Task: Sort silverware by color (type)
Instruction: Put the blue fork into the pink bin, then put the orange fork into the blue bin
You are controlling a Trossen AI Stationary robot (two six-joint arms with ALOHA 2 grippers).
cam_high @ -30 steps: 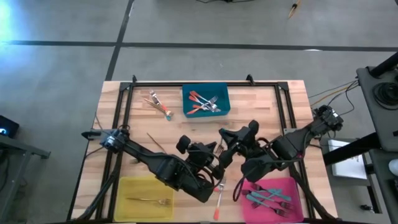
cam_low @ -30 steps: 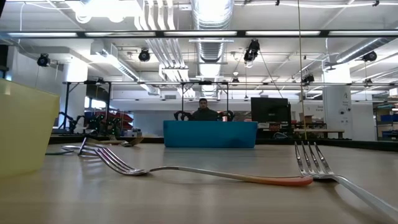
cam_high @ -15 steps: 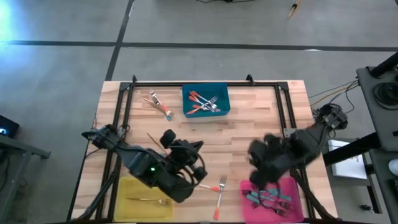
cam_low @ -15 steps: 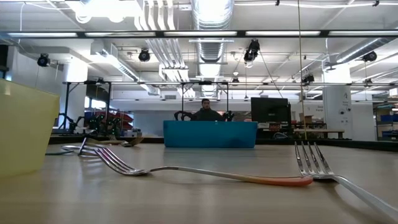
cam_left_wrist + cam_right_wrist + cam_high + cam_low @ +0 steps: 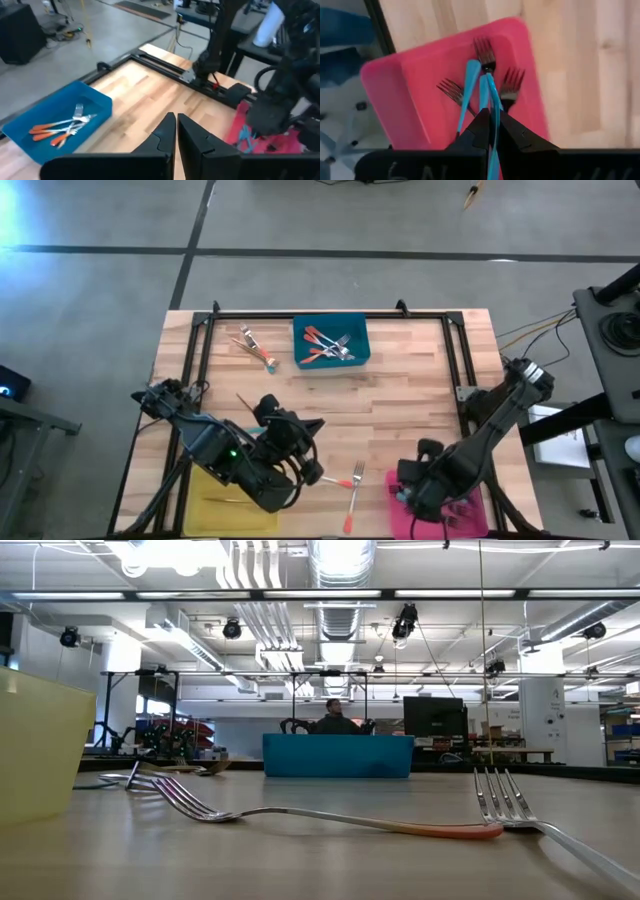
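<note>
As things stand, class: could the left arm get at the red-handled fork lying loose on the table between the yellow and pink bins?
Probably yes. The left gripper hangs close beside the red-handled fork, with bare table between them. Its fingers are shut and empty, so they must open first.

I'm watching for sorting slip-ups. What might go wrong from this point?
1. The right pincer grips a teal fork by its thin handle above the pink bin. The fork may twist, or drop outside the rim.
2. The left pincer, shut, hangs near the loose orange-handled fork. A sweep might knock it aside.
</note>
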